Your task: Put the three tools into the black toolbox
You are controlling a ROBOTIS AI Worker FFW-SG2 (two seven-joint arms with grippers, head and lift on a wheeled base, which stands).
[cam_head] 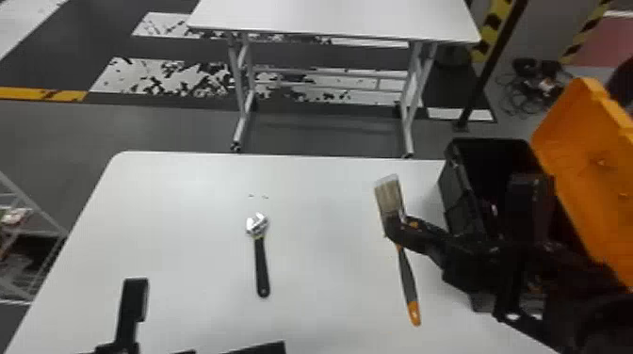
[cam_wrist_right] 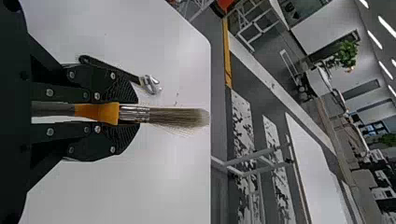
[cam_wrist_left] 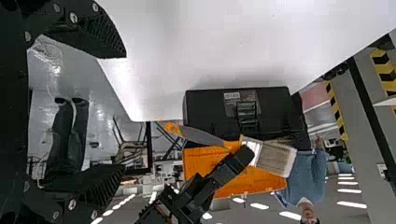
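My right gripper [cam_head: 397, 228] is shut on the paintbrush [cam_head: 389, 196], held above the table just left of the black toolbox [cam_head: 459, 200]; the bristles point away and the handle toward me. In the right wrist view the right gripper [cam_wrist_right: 134, 113] clamps the orange collar of the brush [cam_wrist_right: 180, 116]. The adjustable wrench [cam_head: 262, 268] lies mid-table, its head at the far end. At the near left, my left gripper [cam_head: 209, 314] stands open; in its wrist view the left gripper [cam_wrist_left: 123, 113] has nothing between its fingers. The right arm partly hides the toolbox's interior, whose contents I cannot tell.
The toolbox's orange lid [cam_head: 586, 164] stands open on its right side. A second white table [cam_head: 334, 19] is beyond the work table [cam_head: 188, 188]. A wire rack [cam_head: 28, 230] stands left of the work table.
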